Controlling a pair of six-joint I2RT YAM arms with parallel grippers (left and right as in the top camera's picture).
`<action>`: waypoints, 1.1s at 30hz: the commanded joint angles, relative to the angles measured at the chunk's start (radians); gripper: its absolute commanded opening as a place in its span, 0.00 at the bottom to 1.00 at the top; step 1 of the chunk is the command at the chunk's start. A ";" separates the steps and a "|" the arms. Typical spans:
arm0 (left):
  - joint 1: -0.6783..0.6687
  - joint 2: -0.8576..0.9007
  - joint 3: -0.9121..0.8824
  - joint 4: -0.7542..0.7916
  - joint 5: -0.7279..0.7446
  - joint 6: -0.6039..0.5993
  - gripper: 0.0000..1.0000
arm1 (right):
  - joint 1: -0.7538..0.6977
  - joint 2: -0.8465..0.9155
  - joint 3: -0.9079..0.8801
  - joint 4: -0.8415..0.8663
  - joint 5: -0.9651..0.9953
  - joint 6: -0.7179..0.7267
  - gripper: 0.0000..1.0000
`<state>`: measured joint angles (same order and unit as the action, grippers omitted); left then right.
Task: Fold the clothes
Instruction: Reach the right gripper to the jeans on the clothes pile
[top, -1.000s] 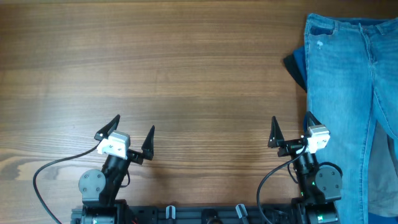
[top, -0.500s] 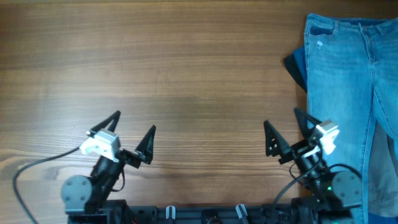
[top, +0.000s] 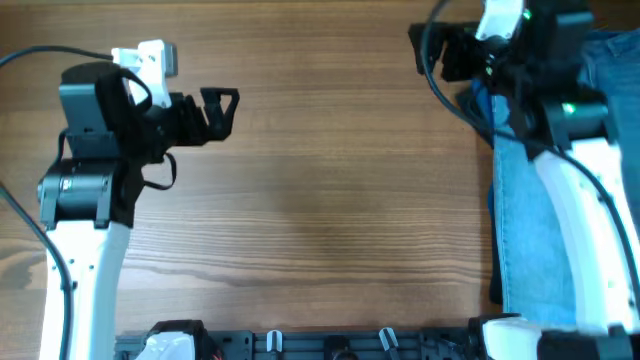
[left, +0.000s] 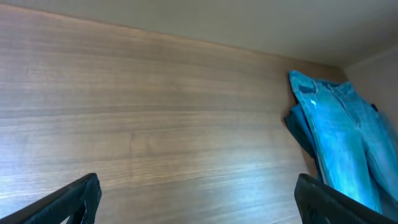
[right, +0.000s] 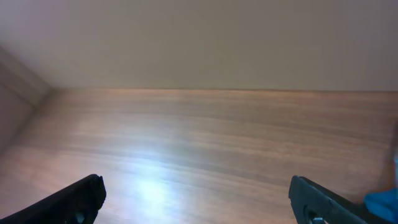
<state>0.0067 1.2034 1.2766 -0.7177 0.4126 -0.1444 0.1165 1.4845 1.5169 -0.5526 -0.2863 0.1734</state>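
Observation:
The light blue jeans (top: 522, 215) lie flat along the table's right edge, waistband at the far end, with a darker fold showing at their left side. They also show in the left wrist view (left: 339, 127), and as a blue sliver in the right wrist view (right: 382, 202). My left gripper (top: 218, 110) is open and empty, raised over the left part of the table, far from the jeans. Its fingers (left: 199, 205) are spread wide. My right gripper (top: 432, 48) is open and empty, raised near the jeans' waistband and pointing left. Its fingers (right: 199, 202) are spread wide.
The wooden table (top: 320, 200) spans the view. The right arm's white link (top: 590, 200) hangs over the jeans and hides part of them. The arm bases and cables sit along the front edge (top: 330, 345).
Both arms have lifted from their low pose at the front edge and swung toward the far side. The right arm now reaches over the jeans. Both grippers have stayed open.

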 joint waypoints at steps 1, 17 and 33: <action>0.004 0.023 0.028 -0.011 0.002 -0.006 1.00 | -0.067 0.117 0.029 0.036 0.243 0.098 1.00; 0.003 0.241 0.027 -0.081 -0.023 -0.029 1.00 | -0.241 0.689 0.029 0.274 0.564 0.141 0.81; 0.003 0.325 0.027 -0.095 0.006 -0.028 1.00 | -0.256 0.680 0.031 0.159 0.560 0.093 0.04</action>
<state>0.0067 1.5299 1.2884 -0.8154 0.3985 -0.1635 -0.1371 2.1914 1.5349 -0.3962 0.2951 0.2798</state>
